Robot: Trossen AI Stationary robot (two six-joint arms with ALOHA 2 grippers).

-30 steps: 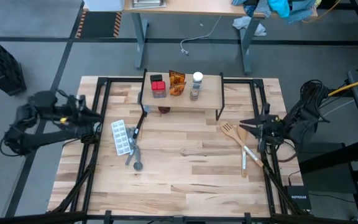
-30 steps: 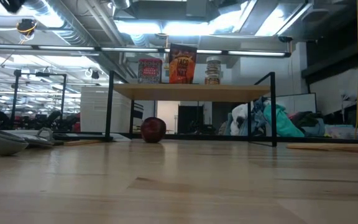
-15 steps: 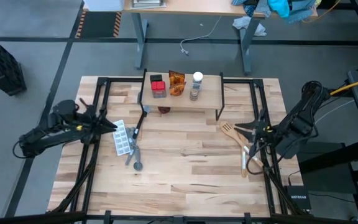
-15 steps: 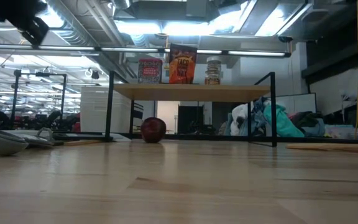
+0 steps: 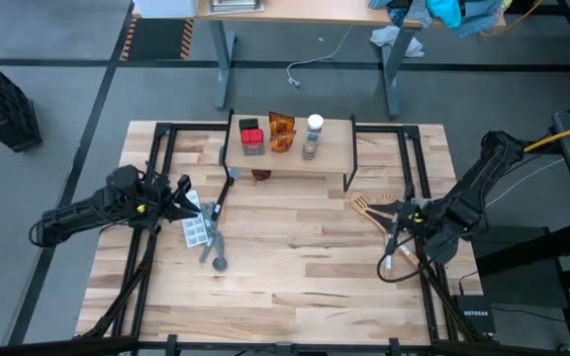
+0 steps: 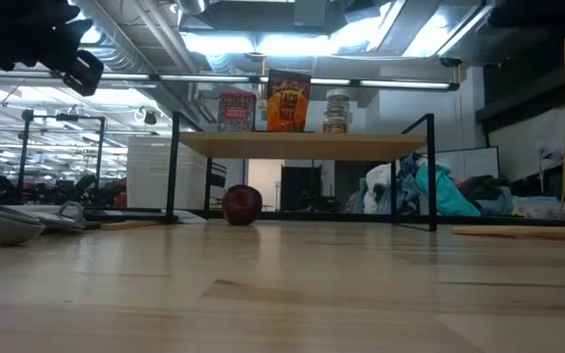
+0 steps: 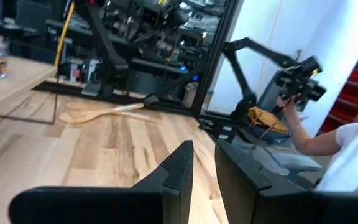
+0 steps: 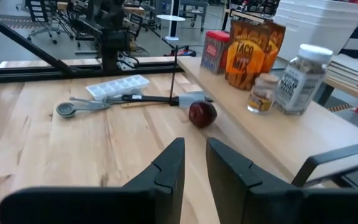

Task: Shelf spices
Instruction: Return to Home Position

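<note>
The left gripper (image 7: 204, 149), fingers drawn almost together on nothing, hangs above the left part of the plank table (image 5: 295, 287), its tip at the edge of a white ice-cube tray (image 5: 194, 222); a grey measuring spoon (image 5: 216, 259) lies just past the tray, toward the table's front. Across the table, the right gripper (image 8: 194, 144), equally empty with only a narrow slit between its fingers, points inward above the wooden spatula (image 5: 367, 207) that lies at the right side. Both are well apart from the shelf (image 5: 336, 148), which stands at the far middle of the table on thin black legs. On its board stand, in a short row from left to right, a red-topped box (image 5: 252, 136), two orange seasoning packs (image 5: 282, 132) set close together, and a white-capped jar (image 5: 314, 125) with a small brown-capped jar (image 5: 310, 150) just in front of it. A red apple (image 5: 261, 175) rests on the table beneath the shelf's left half.
</note>
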